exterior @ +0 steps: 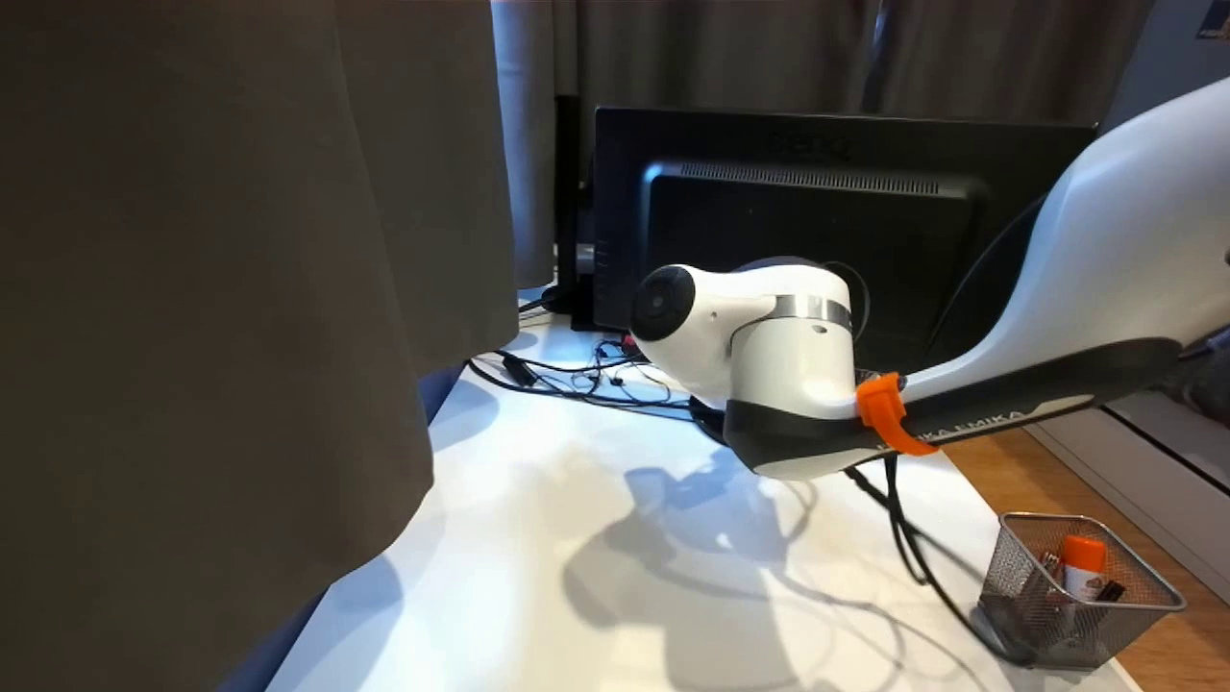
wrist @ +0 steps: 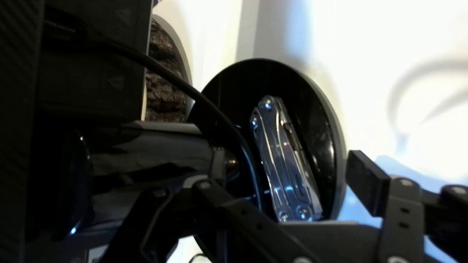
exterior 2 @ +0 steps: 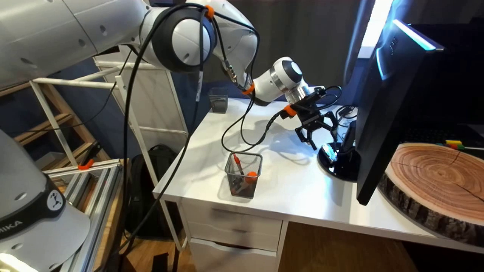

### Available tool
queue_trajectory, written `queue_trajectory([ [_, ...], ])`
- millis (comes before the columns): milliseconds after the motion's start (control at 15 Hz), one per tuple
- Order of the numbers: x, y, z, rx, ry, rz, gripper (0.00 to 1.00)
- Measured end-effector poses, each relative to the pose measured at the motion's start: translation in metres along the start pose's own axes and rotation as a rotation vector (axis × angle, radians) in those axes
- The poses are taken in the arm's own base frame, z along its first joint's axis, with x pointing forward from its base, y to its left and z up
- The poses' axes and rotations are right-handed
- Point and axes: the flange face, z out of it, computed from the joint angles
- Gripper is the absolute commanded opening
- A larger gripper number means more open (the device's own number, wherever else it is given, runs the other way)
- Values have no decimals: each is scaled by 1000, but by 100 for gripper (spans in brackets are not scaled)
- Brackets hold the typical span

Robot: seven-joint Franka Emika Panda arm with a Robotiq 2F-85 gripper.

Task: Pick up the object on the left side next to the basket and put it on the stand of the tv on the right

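Note:
A silver folded multitool lies flat on the round black disc of the stand; both also show in an exterior view, the multitool on the stand's near-left part. The tv rises above the stand; its black back faces an exterior view. My gripper is open and empty, tilted down just above the disc's edge. In the wrist view its fingers are spread either side of the multitool, apart from it. The wrist hides the gripper in an exterior view. The basket stands near the desk's front edge.
The basket, also at an exterior view's lower right, holds orange-capped items. Another mesh container stands at the far desk corner. A wood slab lies behind the tv. Loose cables lie by the tv; a cable crosses the stand.

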Motion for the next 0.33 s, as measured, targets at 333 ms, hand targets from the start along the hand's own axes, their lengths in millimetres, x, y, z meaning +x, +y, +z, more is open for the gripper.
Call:
queue_trajectory([
  [333,15,-3,-81,132,169,11,100],
])
